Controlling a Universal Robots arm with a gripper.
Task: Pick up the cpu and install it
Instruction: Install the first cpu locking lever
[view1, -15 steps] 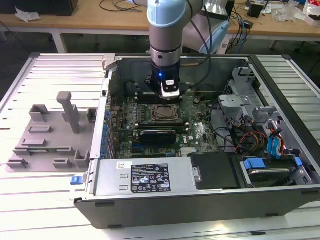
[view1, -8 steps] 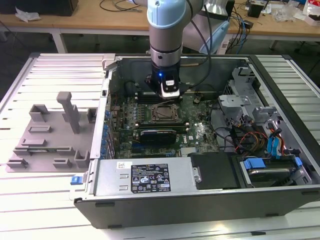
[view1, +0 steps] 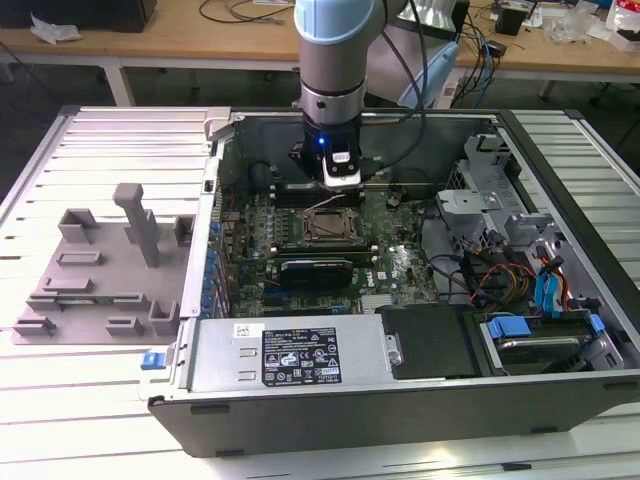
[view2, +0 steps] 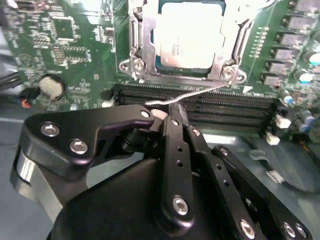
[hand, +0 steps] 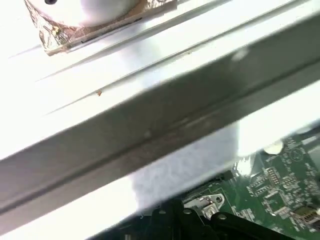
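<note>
In the socket frame (view2: 187, 42) lies the silvery square cpu (view2: 189, 35); the hand (view2: 172, 111) is pressed together, empty

One open computer case (view1: 400, 400) on one slatted table (view1: 90, 400); one gray tray (view1: 100, 270) beside it; one robot arm (view1: 335, 50) with one pincer (view2: 172, 107). Inside the case: one green motherboard (view1: 400, 265), one socket frame (view2: 145, 50) holding one cpu (view2: 190, 32), one wire lever (view2: 200, 92), one round coin battery (view2: 50, 86), one power supply box (view1: 290, 355). Memory slots (view2: 225, 107) run in parallel rows, count unclear; one wooden table (view1: 200, 40) stands behind.
</note>
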